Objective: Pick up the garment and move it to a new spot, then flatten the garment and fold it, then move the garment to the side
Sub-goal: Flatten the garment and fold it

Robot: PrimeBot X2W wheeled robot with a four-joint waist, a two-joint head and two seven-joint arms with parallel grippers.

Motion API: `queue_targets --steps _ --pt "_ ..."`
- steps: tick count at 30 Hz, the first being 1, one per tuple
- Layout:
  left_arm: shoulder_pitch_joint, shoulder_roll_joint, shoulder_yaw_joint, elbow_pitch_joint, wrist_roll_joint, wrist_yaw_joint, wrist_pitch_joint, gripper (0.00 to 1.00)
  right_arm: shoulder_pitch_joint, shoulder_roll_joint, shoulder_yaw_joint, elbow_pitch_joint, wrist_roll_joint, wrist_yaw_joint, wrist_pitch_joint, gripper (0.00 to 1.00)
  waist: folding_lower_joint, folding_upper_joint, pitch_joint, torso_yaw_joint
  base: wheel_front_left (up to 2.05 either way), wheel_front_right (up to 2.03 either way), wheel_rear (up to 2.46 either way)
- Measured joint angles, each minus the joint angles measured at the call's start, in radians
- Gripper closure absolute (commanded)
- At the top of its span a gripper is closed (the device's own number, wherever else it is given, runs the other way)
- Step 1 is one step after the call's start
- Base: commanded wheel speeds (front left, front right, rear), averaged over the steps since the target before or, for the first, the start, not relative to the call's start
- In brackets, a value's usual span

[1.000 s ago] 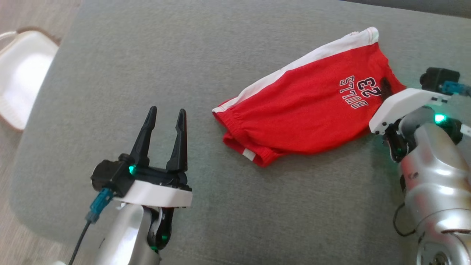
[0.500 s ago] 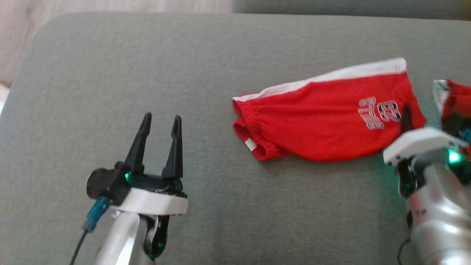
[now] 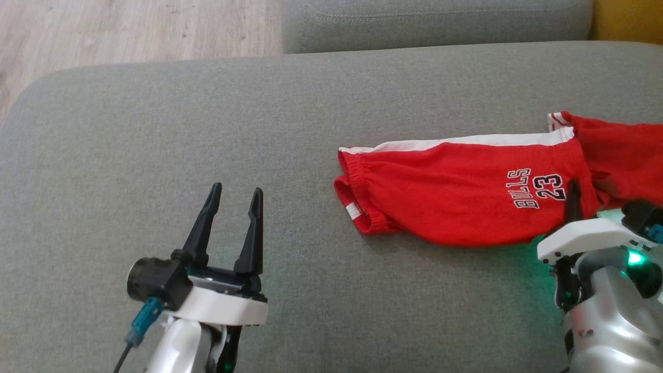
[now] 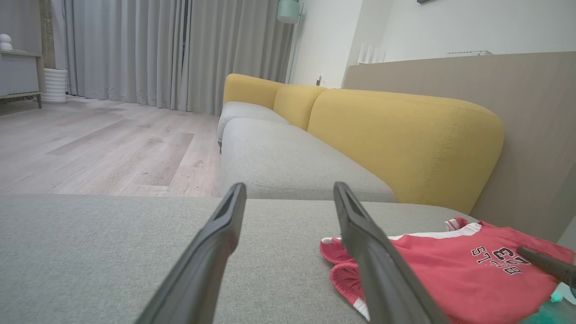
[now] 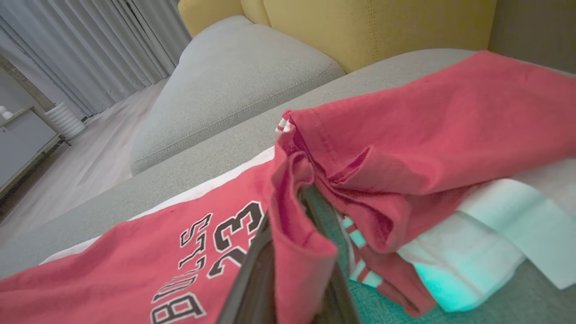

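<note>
The garment [image 3: 456, 199] is a pair of red shorts with a white side stripe and "BULLS 23" print, lying on the grey sofa seat [image 3: 207, 119] at the right. My right gripper [image 3: 573, 194] is shut on its hem beside the print; in the right wrist view the red cloth [image 5: 297, 252] is pinched between the fingers. My left gripper [image 3: 234, 199] stands open over bare cushion, well left of the waistband. In the left wrist view the shorts [image 4: 454, 274] lie to the right of the open gripper [image 4: 288, 198].
Wooden floor [image 3: 129, 31] lies beyond the seat's far left edge. A second grey seat [image 3: 435, 20] with yellow backrests [image 4: 400, 139] continues behind. White fabric [image 5: 486, 234] lies under the red cloth at the right. Bare cushion spreads between the grippers.
The head camera has turned, shifting the whole view. The shorts' right end, held in my right gripper, now is higher, with more red cloth showing at the right. The left gripper stays open.
</note>
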Motion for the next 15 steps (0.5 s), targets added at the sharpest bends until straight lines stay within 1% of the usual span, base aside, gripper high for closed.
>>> queue_targets --steps 6,15 --pt "0.000 0.004 -0.013 0.001 0.000 0.000 0.000 0.00 0.000 0.001 0.042 0.013 0.068 0.000 -0.022 1.00 0.0000 0.0000 -0.004 0.003 0.00 0.00 0.00" --pt "0.006 0.007 -0.031 0.004 0.000 -0.007 0.000 0.00 -0.011 0.001 0.106 0.014 0.105 0.000 -0.048 1.00 0.0001 0.0000 -0.013 0.031 0.00 0.00 0.00"
